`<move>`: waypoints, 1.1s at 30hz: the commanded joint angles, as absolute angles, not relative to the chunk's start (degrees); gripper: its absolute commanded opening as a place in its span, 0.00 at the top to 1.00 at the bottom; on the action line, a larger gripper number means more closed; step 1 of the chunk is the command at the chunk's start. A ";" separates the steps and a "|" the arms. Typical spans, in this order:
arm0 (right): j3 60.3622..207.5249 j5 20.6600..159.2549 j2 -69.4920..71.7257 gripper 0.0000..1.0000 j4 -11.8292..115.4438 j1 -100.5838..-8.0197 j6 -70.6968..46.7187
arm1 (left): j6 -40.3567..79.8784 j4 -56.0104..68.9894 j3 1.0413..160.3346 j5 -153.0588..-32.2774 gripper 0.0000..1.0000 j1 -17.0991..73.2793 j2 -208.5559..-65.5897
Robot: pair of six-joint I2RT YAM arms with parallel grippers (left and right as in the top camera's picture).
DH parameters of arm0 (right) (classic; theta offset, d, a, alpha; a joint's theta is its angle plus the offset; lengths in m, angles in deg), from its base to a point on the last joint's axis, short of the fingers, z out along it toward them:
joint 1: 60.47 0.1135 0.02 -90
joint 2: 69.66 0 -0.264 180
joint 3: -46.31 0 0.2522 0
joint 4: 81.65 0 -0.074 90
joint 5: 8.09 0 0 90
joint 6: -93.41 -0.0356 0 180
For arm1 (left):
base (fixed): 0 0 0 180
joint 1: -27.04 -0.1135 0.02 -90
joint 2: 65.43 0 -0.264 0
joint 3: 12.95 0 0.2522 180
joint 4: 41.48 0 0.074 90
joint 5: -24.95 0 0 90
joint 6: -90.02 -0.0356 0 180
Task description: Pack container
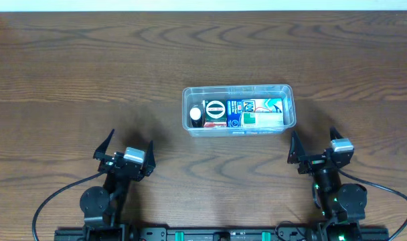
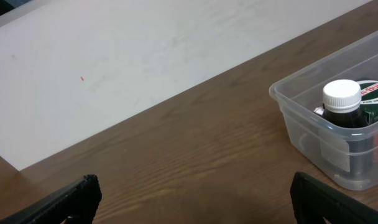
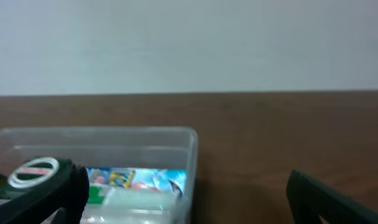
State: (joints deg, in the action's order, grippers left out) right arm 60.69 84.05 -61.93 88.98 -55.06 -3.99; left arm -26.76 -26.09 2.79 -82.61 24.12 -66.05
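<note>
The clear plastic container (image 1: 238,90) sits mid-table, holding a dark bottle with a white cap (image 1: 196,115), a black-and-white pack (image 1: 215,112) and colourful packets (image 1: 257,112). In the left wrist view its left end (image 2: 288,99) shows at the right with the bottle (image 2: 342,106) inside. In the right wrist view its right end (image 3: 190,144) shows at lower left. My left gripper (image 1: 126,148) is open and empty, near the front left. My right gripper (image 1: 315,144) is open and empty, just in front of the container's right end.
The wooden table (image 1: 90,67) stretches round the container. A pale wall (image 3: 189,43) stands beyond the table's far edge. Cables (image 1: 49,201) run along the front by the arm bases.
</note>
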 commanded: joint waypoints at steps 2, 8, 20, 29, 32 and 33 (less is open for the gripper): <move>60.38 81.25 -63.81 0.01 85.72 -55.58 -3.81 | -25.97 -25.24 1.04 -81.96 0.02 23.84 -65.70; 60.38 80.74 -67.59 0.01 80.39 -55.60 -3.68 | -25.97 -25.24 1.04 -81.96 0.02 23.84 -65.70; 60.38 81.33 -69.36 0.01 80.30 -61.29 -2.09 | -25.97 -25.24 1.04 -81.96 0.02 23.84 -65.70; 60.38 82.17 -69.36 0.01 80.25 -62.14 -1.26 | -25.97 -25.24 1.04 -81.96 0.02 23.84 -65.70; 60.38 82.17 -69.34 0.01 80.28 -62.12 -0.49 | -25.97 -25.24 1.04 -81.96 0.02 23.84 -65.70; 60.38 82.17 -69.36 0.01 80.25 -62.12 -0.32 | -25.97 -25.24 1.04 -81.96 0.02 23.84 -65.70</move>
